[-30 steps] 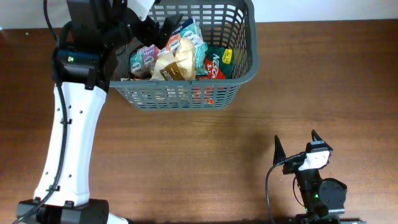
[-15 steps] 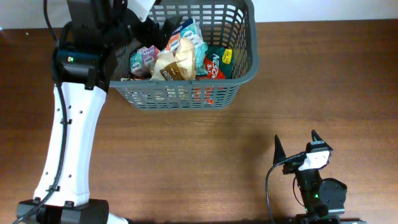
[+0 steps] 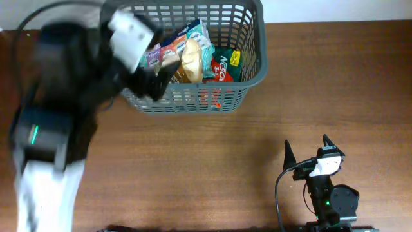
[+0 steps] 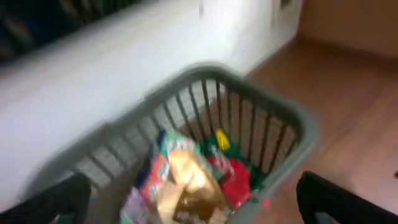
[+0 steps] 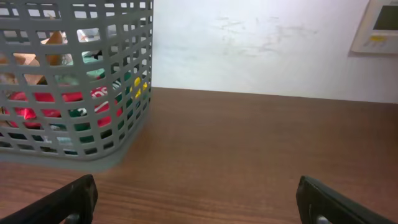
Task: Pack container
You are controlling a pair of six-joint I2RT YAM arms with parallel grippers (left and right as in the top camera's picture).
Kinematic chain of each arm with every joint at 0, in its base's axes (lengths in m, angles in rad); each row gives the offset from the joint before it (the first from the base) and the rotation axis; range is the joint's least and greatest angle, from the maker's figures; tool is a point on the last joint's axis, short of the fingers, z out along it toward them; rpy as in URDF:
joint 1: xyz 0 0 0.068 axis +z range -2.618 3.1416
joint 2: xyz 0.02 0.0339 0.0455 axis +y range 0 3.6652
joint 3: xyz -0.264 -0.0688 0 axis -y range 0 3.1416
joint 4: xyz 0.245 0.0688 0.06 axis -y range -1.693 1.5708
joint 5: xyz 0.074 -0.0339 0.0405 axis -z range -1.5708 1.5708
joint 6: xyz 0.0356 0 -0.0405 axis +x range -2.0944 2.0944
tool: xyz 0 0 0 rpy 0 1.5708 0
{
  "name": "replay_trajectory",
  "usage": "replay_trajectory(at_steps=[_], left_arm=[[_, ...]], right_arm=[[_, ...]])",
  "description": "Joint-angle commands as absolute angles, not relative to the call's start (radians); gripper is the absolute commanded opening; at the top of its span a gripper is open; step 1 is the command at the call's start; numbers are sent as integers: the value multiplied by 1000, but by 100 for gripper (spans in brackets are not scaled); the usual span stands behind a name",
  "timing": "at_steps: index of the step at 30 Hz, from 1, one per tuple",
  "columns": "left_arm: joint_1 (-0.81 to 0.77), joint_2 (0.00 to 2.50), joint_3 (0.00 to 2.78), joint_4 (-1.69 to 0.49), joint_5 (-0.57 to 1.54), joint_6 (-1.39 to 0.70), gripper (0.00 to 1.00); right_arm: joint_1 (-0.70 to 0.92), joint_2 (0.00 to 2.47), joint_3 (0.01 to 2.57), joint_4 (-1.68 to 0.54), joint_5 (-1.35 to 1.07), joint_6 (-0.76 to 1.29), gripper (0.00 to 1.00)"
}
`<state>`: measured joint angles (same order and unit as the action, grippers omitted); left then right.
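Here the container [image 3: 193, 103], a dark grey lattice-sided basket, stands on the brown wooden counter [image 3: 322, 77] at its far edge, left of the middle. Packets lie in it below the rim: a tan bag [image 3: 190, 61] at the centre, a purple packet [image 3: 153, 58] to its left, a blue-and-white packet [image 3: 196, 35] behind it, and a red-and-green packet [image 3: 222, 64] with a yellow patch against the right wall. Red and green wrappers also show through the slots of the near wall.

The left arm [image 3: 45, 129] rises from the near-left corner of the counter and appears heavily blurred in the overhead view. Its left gripper [image 3: 158, 80] lies over the near-left corner of the container, well above the rim; it touches neither the rim nor a packet. In the left wrist view the two dark fingers [image 4: 56, 202] sit at opposite lower corners of the frame, spread wide, with nothing between them; the container's rounded rim [image 4: 298, 124] and the packets lie below and ahead, also blurred.

The right gripper [image 3: 307, 147] stands close to the near edge of the counter, right of the middle, well apart from the container. Its two pointed fingers [image 5: 68, 199] are spread wide and hold nothing. The right wrist view looks across bare wood to the container's base band [image 5: 62, 155] at the left and a white wall [image 5: 261, 43] beyond the far edge, with a beige wall panel [image 5: 379, 25] at the upper right.
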<state>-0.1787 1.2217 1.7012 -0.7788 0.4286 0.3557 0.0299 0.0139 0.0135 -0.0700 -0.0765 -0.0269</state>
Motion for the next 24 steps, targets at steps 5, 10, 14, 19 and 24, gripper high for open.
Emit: replay_trajectory(at_steps=[5,10,14,19,24], left_arm=[[-176,803,1147,-461,426,301,99],[-132,584,781,-206,422,284,99],[-93,452,522,3,422,284,99],[-65,334,277,232,397,284,99],[-42,241,125,321,289,285,99]], right_arm=[[38,3,6,-72,-67,-29,99],[38,3,6,-72,-67,-29,99],[38,3,6,-72,-67,-29,99],[38,3,6,-72,-67,-29,99],[38,3,6,-72,-67,-29,99]])
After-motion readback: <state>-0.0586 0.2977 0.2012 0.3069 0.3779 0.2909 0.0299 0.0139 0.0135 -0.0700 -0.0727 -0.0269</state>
